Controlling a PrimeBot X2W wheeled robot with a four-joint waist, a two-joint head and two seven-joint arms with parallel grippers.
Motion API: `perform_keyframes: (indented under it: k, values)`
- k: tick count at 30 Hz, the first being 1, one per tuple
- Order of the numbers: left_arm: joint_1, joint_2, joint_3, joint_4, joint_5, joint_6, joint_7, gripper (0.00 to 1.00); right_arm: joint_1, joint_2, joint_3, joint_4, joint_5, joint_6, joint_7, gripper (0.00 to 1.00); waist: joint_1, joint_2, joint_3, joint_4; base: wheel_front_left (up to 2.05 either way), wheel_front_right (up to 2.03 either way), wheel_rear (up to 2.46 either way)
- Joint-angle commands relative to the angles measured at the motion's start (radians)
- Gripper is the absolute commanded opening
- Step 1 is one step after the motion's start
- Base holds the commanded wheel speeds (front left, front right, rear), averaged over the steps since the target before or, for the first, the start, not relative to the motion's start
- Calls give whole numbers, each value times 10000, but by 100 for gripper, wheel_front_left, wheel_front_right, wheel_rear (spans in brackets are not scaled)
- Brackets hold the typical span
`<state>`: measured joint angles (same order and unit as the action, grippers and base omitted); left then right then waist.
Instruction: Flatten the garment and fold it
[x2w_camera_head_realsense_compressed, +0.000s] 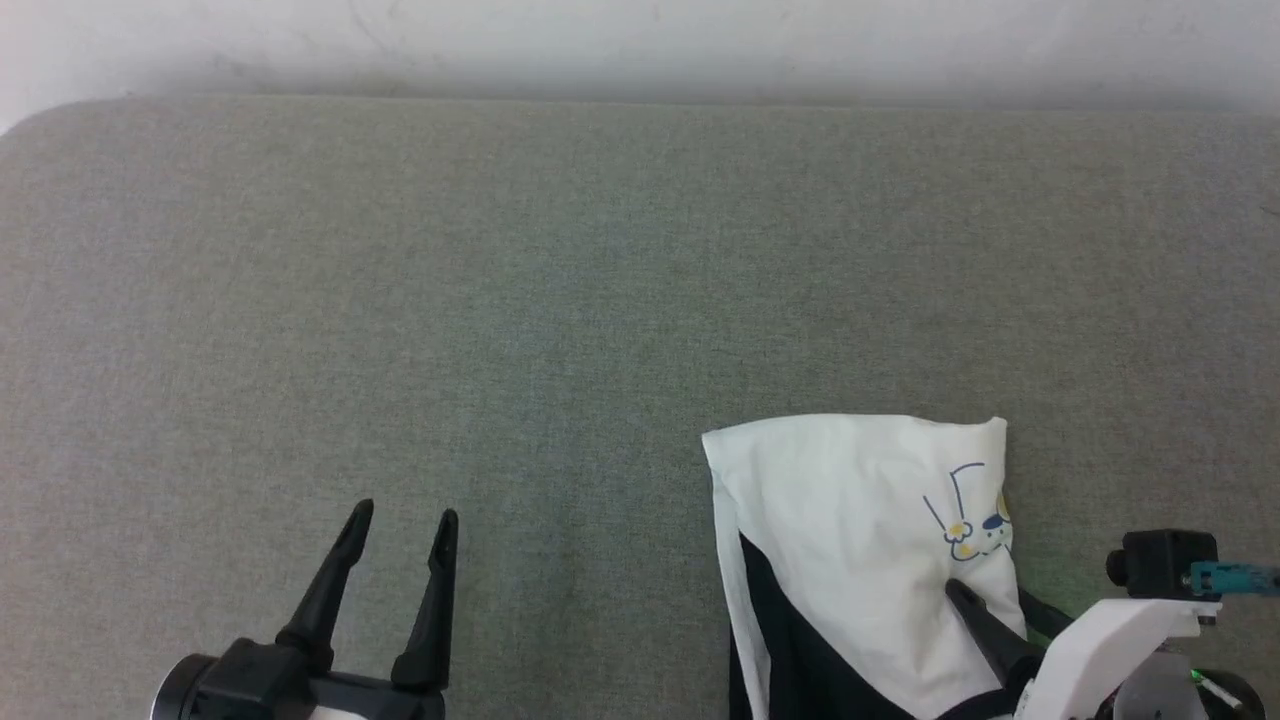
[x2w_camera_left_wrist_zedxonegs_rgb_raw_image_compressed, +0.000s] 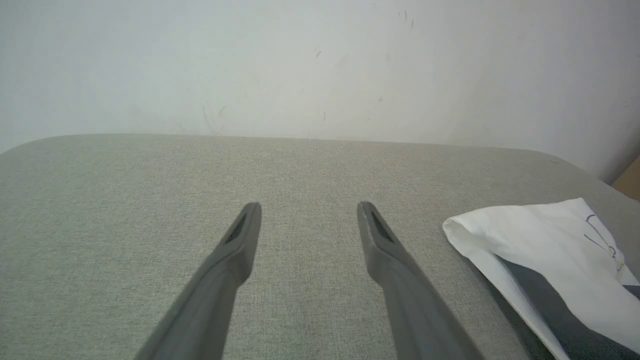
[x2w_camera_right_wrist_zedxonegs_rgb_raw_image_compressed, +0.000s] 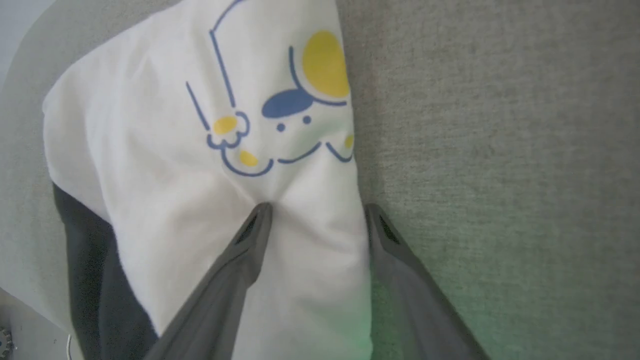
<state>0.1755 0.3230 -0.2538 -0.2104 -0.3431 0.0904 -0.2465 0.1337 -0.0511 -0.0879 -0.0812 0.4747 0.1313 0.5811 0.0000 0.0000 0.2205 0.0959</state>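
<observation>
right gripper (x2w_camera_right_wrist_zedxonegs_rgb_raw_image_compressed: 317, 210): wide open, holding nothing, one tip denting the shirt (x2w_camera_right_wrist_zedxonegs_rgb_raw_image_compressed: 165, 165) | left gripper (x2w_camera_head_realsense_compressed: 405, 512): open, empty | shirt: folded, table (x2w_camera_head_realsense_compressed: 500, 300) near-right | step: fold seemingly done | next: close on the shirt's right edge

No word, number or brand can be read anywhere. The shirt (x2w_camera_right_wrist_zedxonegs_rgb_raw_image_compressed: 150, 210) carries only a small drawing (x2w_camera_right_wrist_zedxonegs_rgb_raw_image_compressed: 285, 104) in blue lines with yellow spots, without any letters.

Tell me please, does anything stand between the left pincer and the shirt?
Nothing visible does. Plain grey surface runs from the open left pincer across to the shirt, which lies at its right near the front edge.
</observation>
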Motion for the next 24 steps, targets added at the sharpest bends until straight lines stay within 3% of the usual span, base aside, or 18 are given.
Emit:
perform_keyframes:
  k: [1, 5, 6, 7, 8, 19, 24]
  values:
    - [-214, 56, 24, -55, 49, 29, 0, 100, -169, 8, 32, 97, -73, -6, 64, 100, 0, 0, 91, 77, 0, 0, 0]
    - [-289, 54, -30, -69, 33, 20, 31, 100, -431, 8, 81, 549, -130, -6, 241, 100, 0, 0, 201, 155, 0, 0, 0]
    - [-315, 52, -44, -65, 30, 17, 35, 100, -510, 8, 87, 672, -160, -6, 260, 90, 0, 0, 221, 164, 0, 0, 0]
    - [-340, 51, -52, -59, 26, 16, 37, 100, -604, 8, 70, 798, -159, -6, 239, 42, 0, 0, 239, 164, 0, 0, 0]
    - [-364, 48, -58, -53, 23, 17, 36, 100, -703, 8, 44, 916, -204, -6, 190, 0, 0, 0, 250, 158, 0, 0, 0]
    - [-567, 63, -79, -146, 74, 35, -12, 100, -1890, -2, -113, 354, -1112, -6, -102, 0, 0, 0, 300, -356, 0, 0, 0]
    - [-695, 218, -48, -233, 135, 17, 40, 100, -2635, -520, -185, 21, -1454, -6, 333, 0, 0, 0, 477, -784, 0, 0, 0]
